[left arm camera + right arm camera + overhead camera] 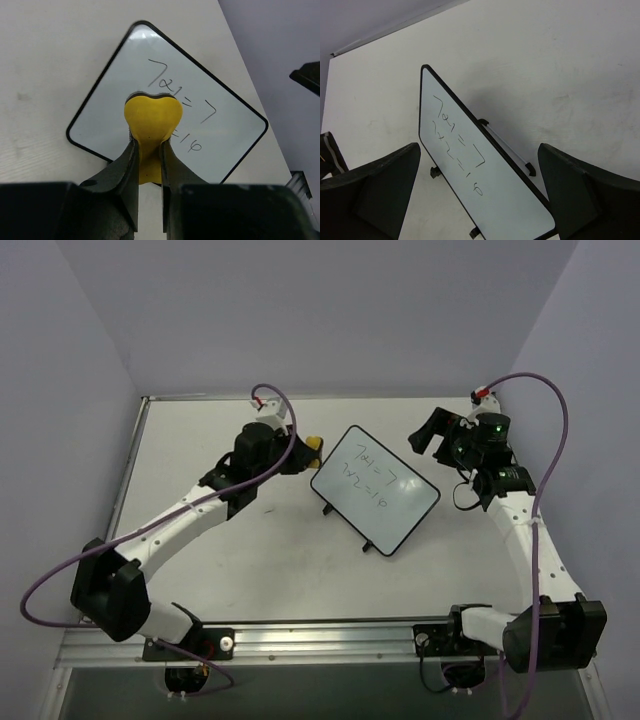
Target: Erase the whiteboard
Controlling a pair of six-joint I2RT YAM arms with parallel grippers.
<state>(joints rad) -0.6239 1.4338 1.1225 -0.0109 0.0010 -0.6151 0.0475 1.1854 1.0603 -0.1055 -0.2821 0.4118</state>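
The whiteboard (375, 490) lies slanted mid-table, black-framed, with two lines of dark handwriting (372, 478). My left gripper (300, 452) hovers just off its left corner, shut on a yellow heart-shaped eraser pad (313, 445). In the left wrist view the pad (152, 117) sticks out from the left gripper (148, 142) and covers part of the writing on the whiteboard (115, 100). My right gripper (432, 434) stands open off the board's right corner. In the right wrist view the right gripper (479, 150) has nothing between its fingers, and the whiteboard (495, 190) lies beneath.
Small black clips (368, 547) stick out from the board's near-left edge. A thin bar (507, 145) on black feet lies along its other long edge. Purple-grey walls close in the white table (200, 570) at the left, back and right.
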